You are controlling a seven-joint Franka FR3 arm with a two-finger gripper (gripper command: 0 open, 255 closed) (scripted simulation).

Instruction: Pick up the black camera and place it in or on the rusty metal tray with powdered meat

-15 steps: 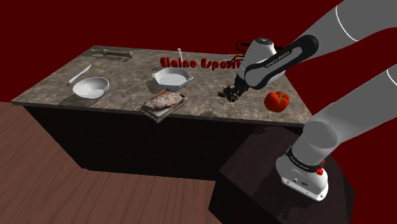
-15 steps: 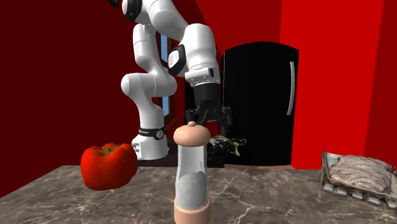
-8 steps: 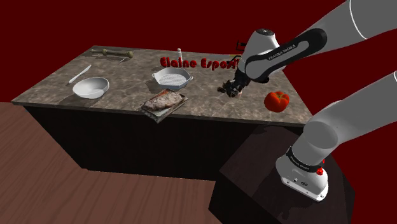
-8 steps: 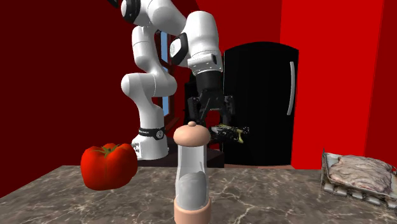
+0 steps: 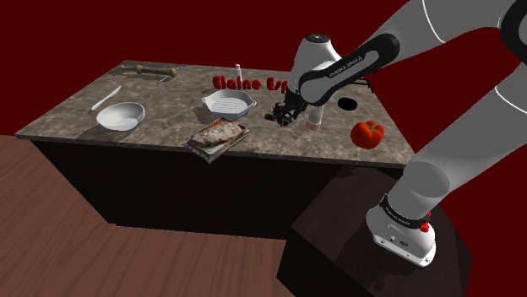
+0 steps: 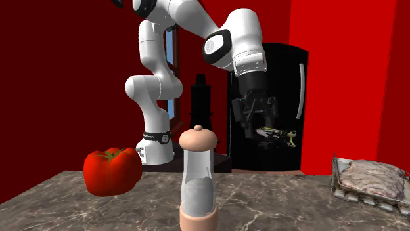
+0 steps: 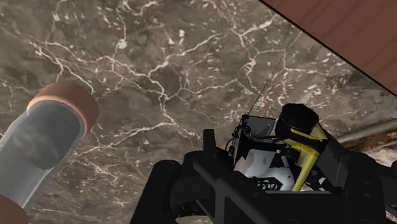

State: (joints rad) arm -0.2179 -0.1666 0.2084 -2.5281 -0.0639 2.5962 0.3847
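Fingers (image 7: 213, 173) are clamped on the black camera (image 7: 273, 159), holding it clear above the marble table (image 7: 159, 63), with a grinder (image 7: 48, 137) standing just beside them.

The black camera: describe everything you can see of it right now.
The camera is small and mostly black, with white patches on its body, a yellow bar and a round black knob on top. The gripper is shut on it, and nothing else touches it. It hangs in the air, clear of the marble counter. In the shoulder view it sits between the white grill pan and the pepper mill.
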